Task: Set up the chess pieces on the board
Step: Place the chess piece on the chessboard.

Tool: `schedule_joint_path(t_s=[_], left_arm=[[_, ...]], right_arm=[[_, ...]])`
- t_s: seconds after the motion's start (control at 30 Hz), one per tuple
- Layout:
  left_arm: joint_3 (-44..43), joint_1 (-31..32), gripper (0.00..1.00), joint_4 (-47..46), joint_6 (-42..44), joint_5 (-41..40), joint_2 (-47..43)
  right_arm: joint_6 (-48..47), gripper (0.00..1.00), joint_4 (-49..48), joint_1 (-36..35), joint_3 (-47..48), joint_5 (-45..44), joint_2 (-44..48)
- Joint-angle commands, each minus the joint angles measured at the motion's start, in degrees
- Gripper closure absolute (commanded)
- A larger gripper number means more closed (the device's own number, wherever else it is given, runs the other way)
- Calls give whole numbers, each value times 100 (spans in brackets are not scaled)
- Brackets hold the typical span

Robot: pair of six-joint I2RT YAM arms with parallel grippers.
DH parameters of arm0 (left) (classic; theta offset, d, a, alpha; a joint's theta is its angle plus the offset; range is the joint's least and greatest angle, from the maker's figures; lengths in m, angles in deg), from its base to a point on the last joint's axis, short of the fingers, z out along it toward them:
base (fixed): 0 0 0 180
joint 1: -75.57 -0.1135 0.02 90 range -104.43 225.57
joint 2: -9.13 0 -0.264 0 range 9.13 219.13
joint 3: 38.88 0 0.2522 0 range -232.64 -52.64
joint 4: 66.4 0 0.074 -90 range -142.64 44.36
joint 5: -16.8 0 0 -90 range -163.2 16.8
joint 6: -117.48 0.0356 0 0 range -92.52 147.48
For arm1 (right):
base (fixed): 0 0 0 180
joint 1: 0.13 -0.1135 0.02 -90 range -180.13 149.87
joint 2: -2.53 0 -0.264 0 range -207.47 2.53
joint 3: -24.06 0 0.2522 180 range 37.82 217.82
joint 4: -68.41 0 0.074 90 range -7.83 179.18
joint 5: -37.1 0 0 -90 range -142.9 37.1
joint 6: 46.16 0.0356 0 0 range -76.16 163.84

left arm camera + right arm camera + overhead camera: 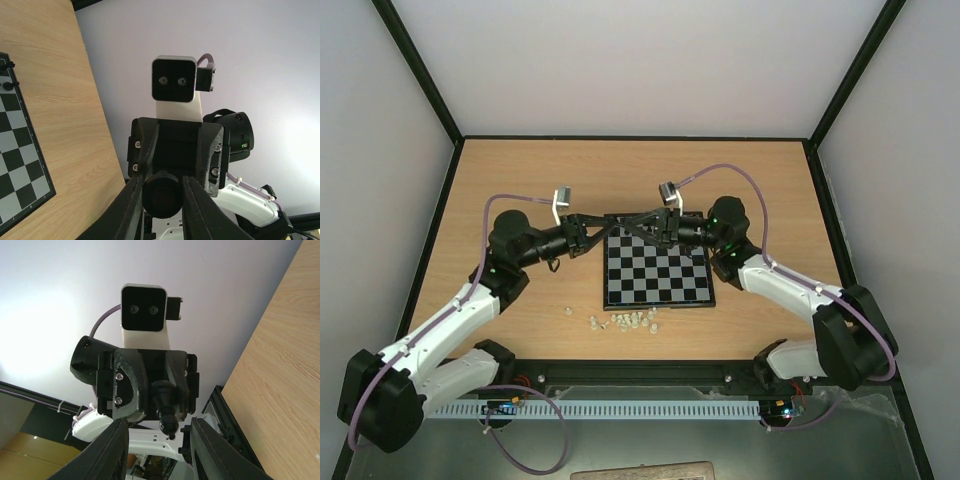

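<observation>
The board lies mid-table; it also shows at the left of the left wrist view. A few black chess pieces stand along its far edge. My left gripper hovers over the board's far edge, shut on a black chess piece whose round base faces the left wrist camera. My right gripper faces it tip to tip, open. In the right wrist view the held piece points its head toward my right gripper, between and beyond its spread fingers, apart from them.
Several whitish translucent chessmen lie scattered on the wooden table just in front of the board's near edge. Black frame rails and pale walls enclose the table.
</observation>
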Motion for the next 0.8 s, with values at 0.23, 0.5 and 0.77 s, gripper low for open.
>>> schedule_joint_path(t_s=[0.23, 0.5, 0.77], left_arm=[[86, -24, 95, -284, -23, 131, 42], [111, -24, 95, -278, -17, 149, 39], [-77, -68, 80, 300, 338, 88, 6]], right_arm=[[-43, 76, -368, -174, 333, 156, -162], [-77, 90, -342, -205, 368, 147, -215], [-814, 96, 818, -214, 673, 13, -4]])
